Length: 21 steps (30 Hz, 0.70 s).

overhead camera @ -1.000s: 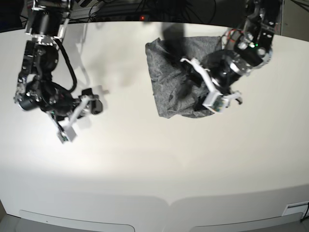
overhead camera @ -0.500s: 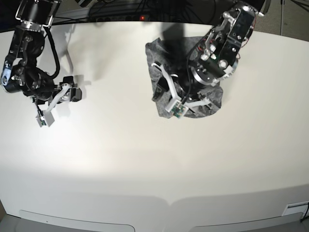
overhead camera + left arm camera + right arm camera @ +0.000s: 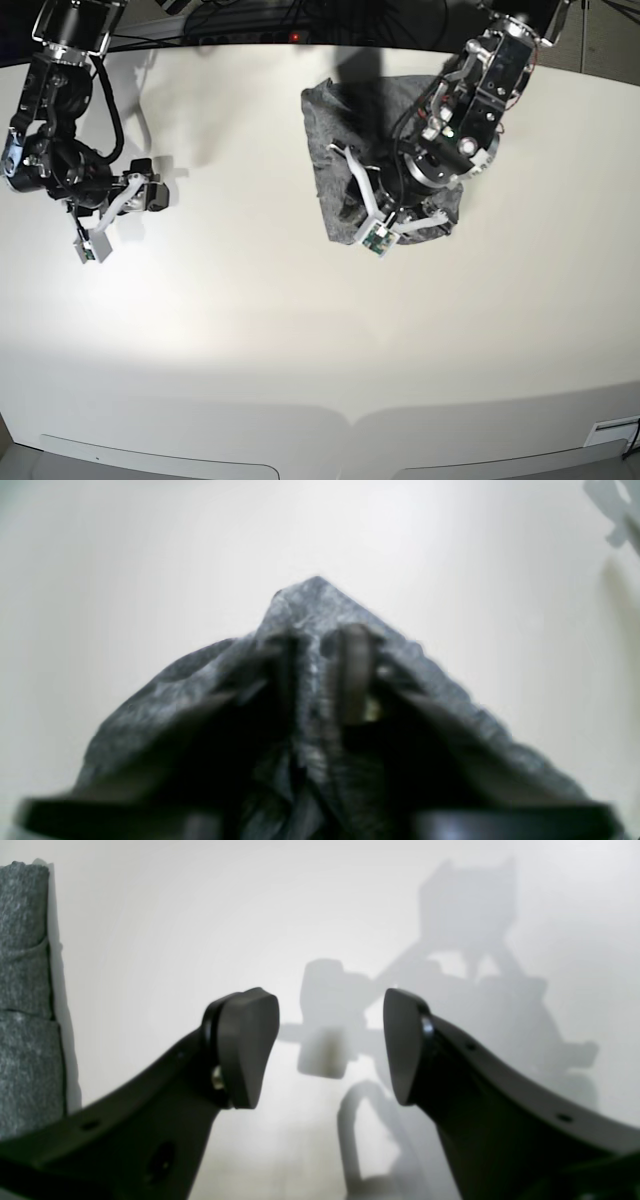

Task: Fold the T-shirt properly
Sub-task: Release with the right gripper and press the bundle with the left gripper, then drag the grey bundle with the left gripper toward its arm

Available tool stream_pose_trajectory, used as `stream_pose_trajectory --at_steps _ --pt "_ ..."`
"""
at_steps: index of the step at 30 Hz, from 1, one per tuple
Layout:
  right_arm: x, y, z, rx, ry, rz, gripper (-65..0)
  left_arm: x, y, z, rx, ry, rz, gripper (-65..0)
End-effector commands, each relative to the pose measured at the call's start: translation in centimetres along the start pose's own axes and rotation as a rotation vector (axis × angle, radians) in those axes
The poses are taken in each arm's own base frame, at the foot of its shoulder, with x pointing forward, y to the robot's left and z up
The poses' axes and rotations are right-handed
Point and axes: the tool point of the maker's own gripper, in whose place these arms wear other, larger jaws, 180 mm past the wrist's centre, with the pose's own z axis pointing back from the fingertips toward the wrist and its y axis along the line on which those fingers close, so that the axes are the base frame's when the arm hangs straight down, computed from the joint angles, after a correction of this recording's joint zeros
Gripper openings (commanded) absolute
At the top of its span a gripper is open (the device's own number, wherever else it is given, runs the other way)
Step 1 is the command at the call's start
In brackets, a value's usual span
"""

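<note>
Two end effectors: the left end effector pinches a T-shirt corner, cloth peaking just beyond its tips; lift slowly, keeping layers together. The right end effector gapes empty, shirt beside it on the worktop.

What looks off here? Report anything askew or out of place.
The T-shirt is a rumpled, lopsided bundle with uneven edges, not a flat fold. The left gripper pinches a peaked ridge of its cloth. The right gripper is open over the bare table. Nothing looks torn or spilled.
</note>
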Motion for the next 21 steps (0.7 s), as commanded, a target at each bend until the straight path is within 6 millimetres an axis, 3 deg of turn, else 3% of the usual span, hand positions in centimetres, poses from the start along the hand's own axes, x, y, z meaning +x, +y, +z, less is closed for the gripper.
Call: stream_pose_trajectory --at_steps 1,2,6,10,13,17,21 --pt "1.7 -0.3 0.7 -0.001 -0.055 0.019 -28.1 1.2 0.6 0.2 0.014 -0.035 -0.013 -62.3" --pt "1.7 -0.3 0.7 -0.001 -0.055 0.019 -28.1 1.0 0.6 0.3 0.008 -0.025 -0.004 -65.0" --pt "1.9 -0.3 0.7 -0.001 -0.062 0.019 -28.1 1.5 -0.3 1.2 -0.055 -0.032 0.067 -65.0" --pt "1.9 -0.3 0.7 0.000 -0.065 0.019 -28.1 3.6 -1.6 4.4 -0.102 -0.118 0.059 -65.0" --pt "1.9 -0.2 0.7 0.000 -0.065 0.020 -28.1 3.7 -2.5 6.9 -0.107 -0.147 0.051 -65.0" --pt "1.9 -0.2 0.7 0.001 -0.065 0.020 -28.1 1.7 -2.5 8.6 -0.081 -0.123 0.071 -65.0" --pt "1.9 -0.2 0.7 0.001 -0.065 0.020 -28.1 -1.9 -0.6 9.5 0.029 -0.036 0.045 -65.0"
